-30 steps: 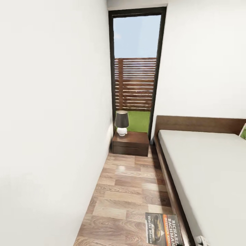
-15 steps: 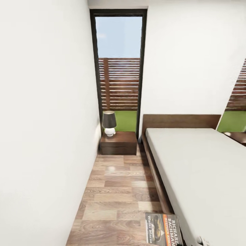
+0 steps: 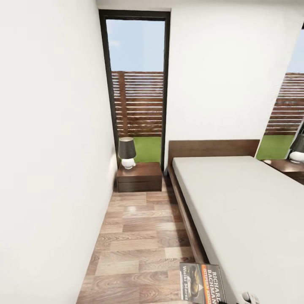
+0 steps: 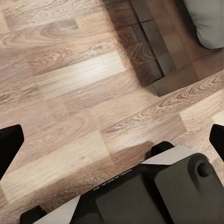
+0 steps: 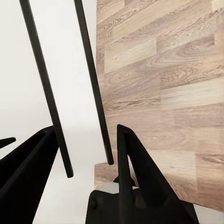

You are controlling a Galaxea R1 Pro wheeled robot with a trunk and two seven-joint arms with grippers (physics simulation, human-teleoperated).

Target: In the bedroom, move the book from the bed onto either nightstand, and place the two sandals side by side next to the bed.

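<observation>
The book (image 3: 202,283), with its orange band and white lettering, hangs at the bottom of the head view, above the floor beside the bed (image 3: 245,202). In the right wrist view my right gripper (image 5: 86,133) is shut on the book (image 5: 79,93), seen edge-on between the black fingers (image 5: 133,172). My left gripper (image 4: 112,140) is open over bare floorboards, its fingertips (image 4: 9,144) far apart. A nightstand (image 3: 139,176) stands at the far end of the aisle, left of the headboard. The sandals are out of view.
A narrow wood-floor aisle (image 3: 139,245) runs between the white wall (image 3: 46,169) and the bed frame. A dark-shaded lamp (image 3: 126,153) stands on the near nightstand. A second nightstand (image 3: 289,167) with a lamp sits right of the bed. A tall window (image 3: 137,84) is behind.
The camera has turned, so the whole scene has slid left and the second nightstand has come into view. The book keeps its place at the bottom of the picture.
</observation>
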